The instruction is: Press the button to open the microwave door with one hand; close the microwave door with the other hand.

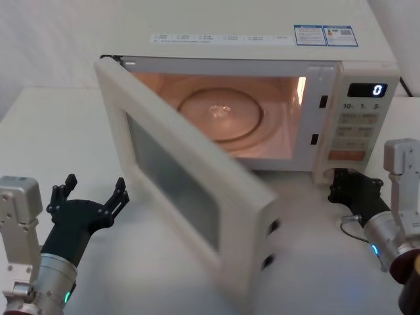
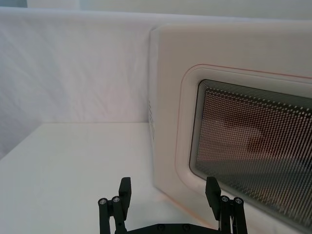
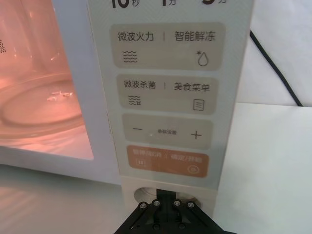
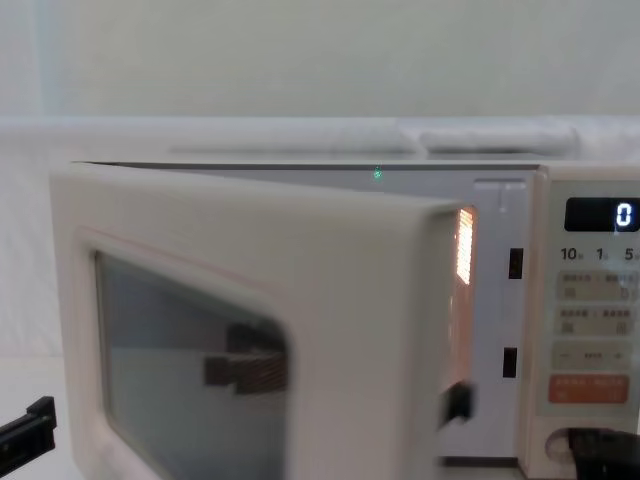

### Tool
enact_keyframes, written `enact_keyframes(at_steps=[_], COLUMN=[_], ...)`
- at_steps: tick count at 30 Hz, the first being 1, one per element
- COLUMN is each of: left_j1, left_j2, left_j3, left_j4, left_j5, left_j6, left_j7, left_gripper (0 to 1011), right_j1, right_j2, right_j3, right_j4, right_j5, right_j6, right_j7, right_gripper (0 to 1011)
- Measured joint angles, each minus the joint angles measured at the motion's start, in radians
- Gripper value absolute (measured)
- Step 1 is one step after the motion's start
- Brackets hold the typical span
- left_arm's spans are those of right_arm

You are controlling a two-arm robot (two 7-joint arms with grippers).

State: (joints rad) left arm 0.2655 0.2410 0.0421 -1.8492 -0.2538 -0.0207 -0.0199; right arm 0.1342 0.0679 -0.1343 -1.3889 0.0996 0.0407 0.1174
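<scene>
The right claw (image 1: 348, 187) sits pinched shut, tips at the button (image 3: 161, 194) low on the control panel (image 3: 168, 97). The left claw (image 1: 88, 197) hangs spread wide just beside the door (image 1: 190, 197), which stands swung out with the lit cavity (image 1: 223, 115) showing. The risk: a push near the hinge (image 1: 108, 62) would barely move the door, and spread fingers could snag the window (image 2: 253, 141) or scrape its edge. A hard shove could shift the whole microwave (image 1: 262, 39). Bare table (image 1: 39, 125) lies open on the left for a swing.
</scene>
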Motion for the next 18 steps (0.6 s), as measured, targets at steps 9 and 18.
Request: enact_keyframes(at_steps=[9, 18], left_j1=[0.0, 0.0], left_j2=[0.0, 0.0], left_j3=[0.0, 0.0], left_j4=[0.0, 0.0], left_j5=[0.0, 0.0], left_j6=[0.0, 0.0], left_j7=[0.0, 0.0], left_gripper=[1001, 1001], right_j1=[-0.062, -0.128], right_j2=[0.029, 0.05], right_j3=[0.006, 0.008], right_j4=[-0.082, -0.165], right_j5=[-0.01, -0.017], right_j6=[0.048, 0.066], right_j7=[0.0, 0.007], right_gripper=[0, 0])
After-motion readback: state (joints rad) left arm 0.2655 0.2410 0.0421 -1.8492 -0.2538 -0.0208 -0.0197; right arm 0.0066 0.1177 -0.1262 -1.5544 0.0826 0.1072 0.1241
